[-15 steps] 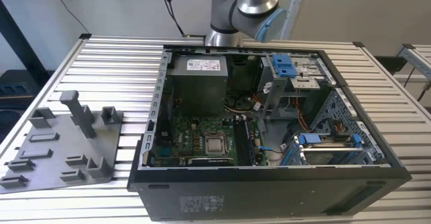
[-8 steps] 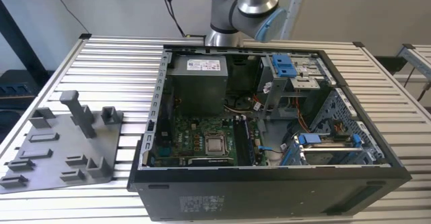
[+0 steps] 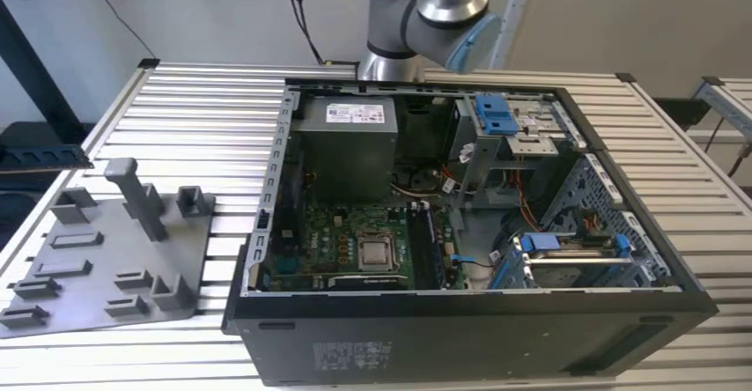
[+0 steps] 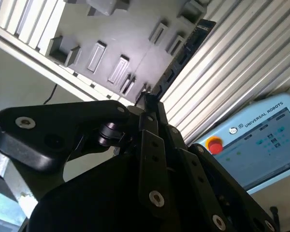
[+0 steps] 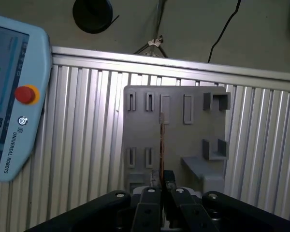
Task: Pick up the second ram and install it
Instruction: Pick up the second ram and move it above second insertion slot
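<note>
The second ram (image 5: 161, 145) is a thin dark stick seen edge-on in the first wrist view, and in the second wrist view its dark-green face with black chips (image 4: 183, 55) shows. My gripper (image 5: 162, 186) is shut on one end of it, and its black fingers (image 4: 150, 121) meet around the stick. The stick hangs well above the grey holder plate (image 5: 183, 140), over its row of slots. In the exterior view the arm (image 3: 429, 12) stands behind the open computer case (image 3: 470, 329).
The grey holder plate (image 3: 106, 268) with a tall post (image 3: 129, 193) lies on the slatted table at the exterior view's left. The case's motherboard (image 3: 352, 250) lies exposed, with a blue-handled drive cage (image 3: 564, 250) beside it. A teach pendant (image 5: 9, 96) rests on the table.
</note>
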Controlling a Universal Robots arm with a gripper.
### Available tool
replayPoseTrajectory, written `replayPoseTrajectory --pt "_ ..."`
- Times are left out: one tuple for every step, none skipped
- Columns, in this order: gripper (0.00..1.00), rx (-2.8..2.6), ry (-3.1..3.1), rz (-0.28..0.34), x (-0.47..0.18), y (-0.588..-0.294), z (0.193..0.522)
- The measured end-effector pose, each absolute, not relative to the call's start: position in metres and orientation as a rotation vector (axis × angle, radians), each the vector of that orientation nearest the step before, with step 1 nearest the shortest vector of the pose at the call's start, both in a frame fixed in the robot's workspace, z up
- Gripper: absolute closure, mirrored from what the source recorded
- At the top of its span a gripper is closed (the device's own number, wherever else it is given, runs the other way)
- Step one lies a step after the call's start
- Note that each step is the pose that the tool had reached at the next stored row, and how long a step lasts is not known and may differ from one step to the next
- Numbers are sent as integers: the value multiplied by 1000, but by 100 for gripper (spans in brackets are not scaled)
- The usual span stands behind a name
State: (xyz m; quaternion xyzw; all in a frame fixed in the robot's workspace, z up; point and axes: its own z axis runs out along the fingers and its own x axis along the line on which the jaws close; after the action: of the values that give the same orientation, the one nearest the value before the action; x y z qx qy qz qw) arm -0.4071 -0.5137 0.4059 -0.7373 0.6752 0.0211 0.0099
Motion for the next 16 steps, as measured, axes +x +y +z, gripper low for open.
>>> replayPoseTrajectory --pt "86 -2301 2109 66 -405 -514 406" --pt "86 -2299 2111 66 -403 -514 406" --pt "86 -2295 2115 66 -402 -514 406" --pt "86 -2289 2120 66 -402 -514 406" --pt "86 -2284 2126 66 -401 -514 406" --pt "86 -2278 2132 66 -401 -514 406" --pt "86 -2272 2138 66 -400 -514 406" --pt "86 -2267 2143 66 -399 -514 406" --pt "86 -2266 2144 66 -398 -514 406" --pt "86 -2266 2145 66 -396 -514 406" --pt "86 -2266 2145 66 -393 -514 406" --pt "86 -2266 2145 66 -390 -514 406" --pt "86 -2265 2145 66 -386 -514 406" --pt "86 -2265 2145 66 -382 -514 406" --pt "86 -2265 2145 66 -378 -514 406" --pt "86 -2266 2145 66 -374 -514 406"
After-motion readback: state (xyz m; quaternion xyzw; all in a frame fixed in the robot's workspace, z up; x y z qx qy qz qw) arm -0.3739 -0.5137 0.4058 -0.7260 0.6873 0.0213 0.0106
